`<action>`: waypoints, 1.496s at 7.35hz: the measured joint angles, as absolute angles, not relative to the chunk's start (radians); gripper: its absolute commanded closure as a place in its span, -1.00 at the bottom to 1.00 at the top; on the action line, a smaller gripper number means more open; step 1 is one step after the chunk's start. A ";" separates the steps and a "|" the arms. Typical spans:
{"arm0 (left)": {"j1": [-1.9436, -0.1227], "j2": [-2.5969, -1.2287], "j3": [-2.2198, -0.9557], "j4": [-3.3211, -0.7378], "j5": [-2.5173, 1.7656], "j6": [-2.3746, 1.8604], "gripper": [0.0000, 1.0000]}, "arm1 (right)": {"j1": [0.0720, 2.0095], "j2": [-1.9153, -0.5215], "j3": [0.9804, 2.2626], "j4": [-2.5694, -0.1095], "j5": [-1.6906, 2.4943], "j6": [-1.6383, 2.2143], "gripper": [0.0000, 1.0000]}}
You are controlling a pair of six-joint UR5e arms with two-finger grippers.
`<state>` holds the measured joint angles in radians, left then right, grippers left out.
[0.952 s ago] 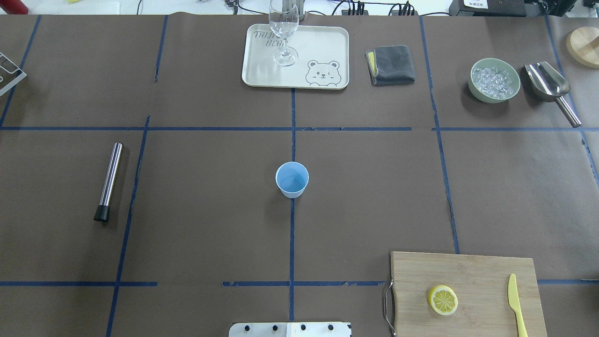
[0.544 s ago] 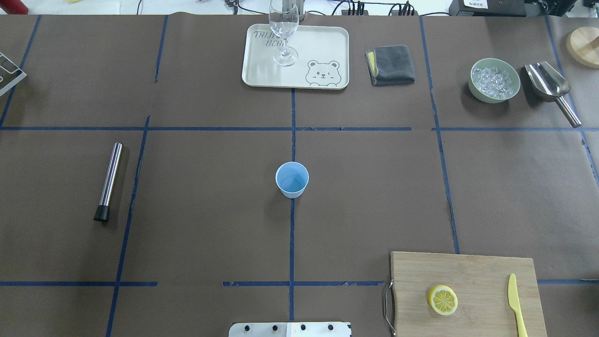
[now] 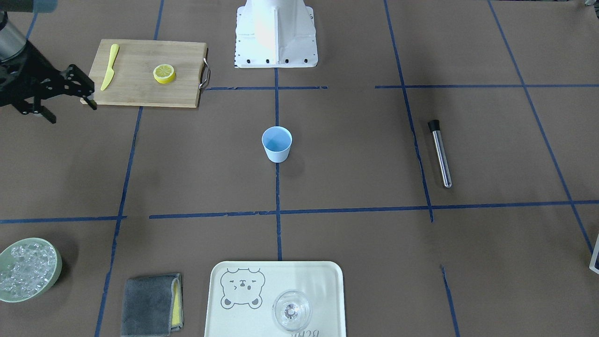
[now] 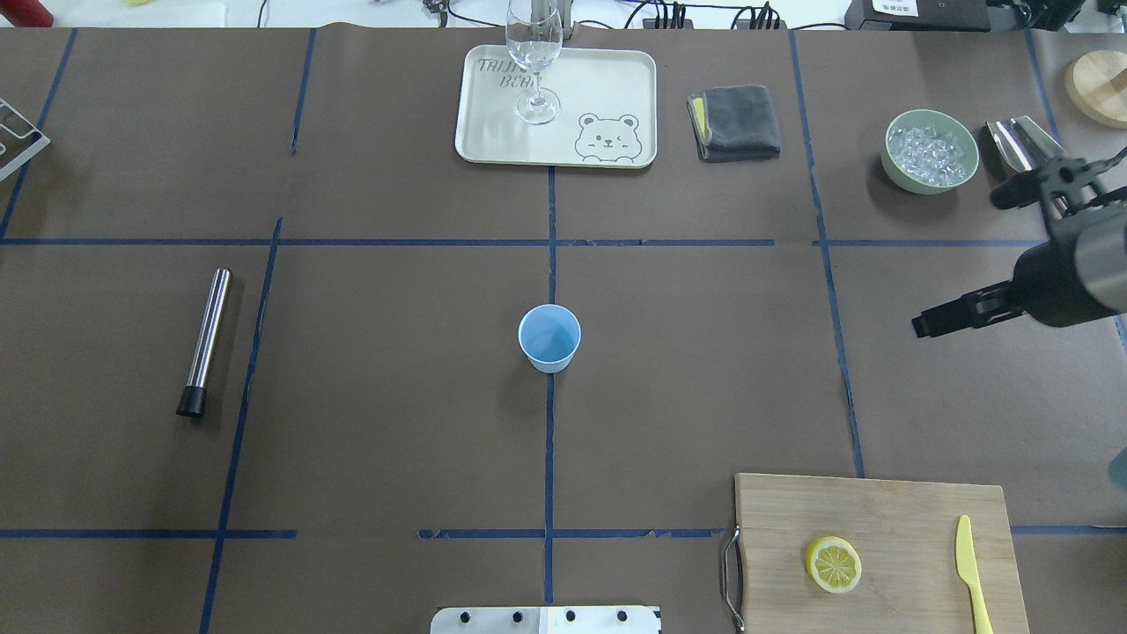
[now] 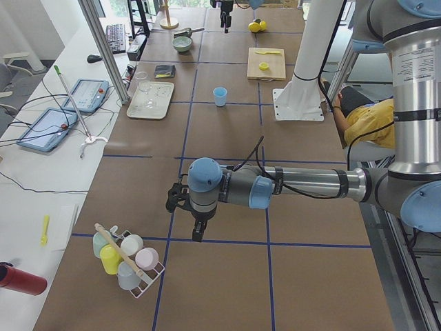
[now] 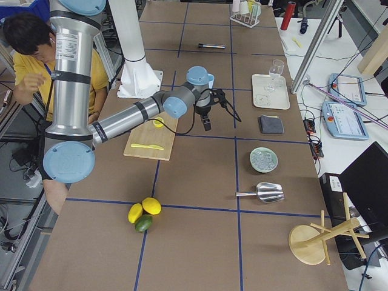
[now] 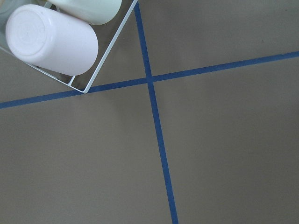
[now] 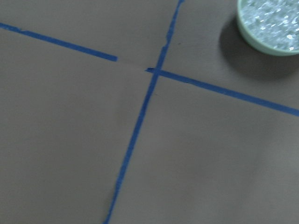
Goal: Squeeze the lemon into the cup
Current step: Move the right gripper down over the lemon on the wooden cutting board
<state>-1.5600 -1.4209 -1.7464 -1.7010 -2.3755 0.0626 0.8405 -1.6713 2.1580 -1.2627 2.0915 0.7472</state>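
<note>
Overhead: 1 lemon point(image 4: 833, 564); 1 cup point(image 4: 549, 337); R gripper point(image 4: 962, 261) apart; L gripper point(image 5: 183, 221) can't tell

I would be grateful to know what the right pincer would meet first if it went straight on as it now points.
Most likely the brown table paper by the blue tape crossing, beside the ice bowl: the right pincer, open, points down there per its wrist view. Depth is uncertain.

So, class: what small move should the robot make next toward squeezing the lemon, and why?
Probably swing the right gripper, open and empty, toward the lemon on the cutting board and hover above it. The slice lies untouched, far from the cup.
</note>
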 measured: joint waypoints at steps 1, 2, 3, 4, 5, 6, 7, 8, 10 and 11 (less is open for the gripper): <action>-1.560 -1.421 -1.751 -1.701 -2.376 0.062 -1.00 | 0.727 -1.672 2.194 -1.261 2.008 0.869 -1.00; -1.560 -1.421 -1.756 -1.701 -2.376 0.062 -1.00 | 0.623 -1.672 2.212 -1.260 1.928 0.984 -1.00; -1.560 -1.420 -1.760 -1.701 -2.376 0.061 -1.00 | 0.524 -1.673 2.221 -1.258 1.846 1.084 -1.00; -1.560 -1.421 -1.762 -1.701 -2.376 0.061 -1.00 | 0.430 -1.680 2.224 -1.246 1.766 1.173 -1.00; -1.560 -1.422 -1.763 -1.700 -2.376 0.061 -1.00 | 0.328 -1.704 2.225 -1.213 1.670 1.258 -1.00; -1.560 -1.422 -1.764 -1.698 -2.376 0.061 -1.00 | 0.237 -1.734 2.225 -1.183 1.580 1.327 -1.00; -1.560 -1.421 -1.764 -1.696 -2.375 0.061 -1.00 | 0.164 -1.757 2.225 -1.169 1.510 1.378 -1.00; -1.560 -1.421 -1.764 -1.696 -2.375 0.061 -1.00 | 0.101 -1.778 2.224 -1.163 1.458 1.413 -1.00; -1.560 -1.421 -1.764 -1.696 -2.375 0.061 -1.00 | 0.021 -1.795 2.221 -1.160 1.387 1.459 -1.00; -1.560 -1.420 -1.764 -1.697 -2.375 0.061 -1.00 | 0.003 -1.799 2.213 -1.160 1.368 1.467 -1.00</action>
<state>-1.5601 -1.4200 -1.7641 -1.6965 -2.3749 0.0614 0.0029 -1.7985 2.2128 -1.1599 1.3680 1.4668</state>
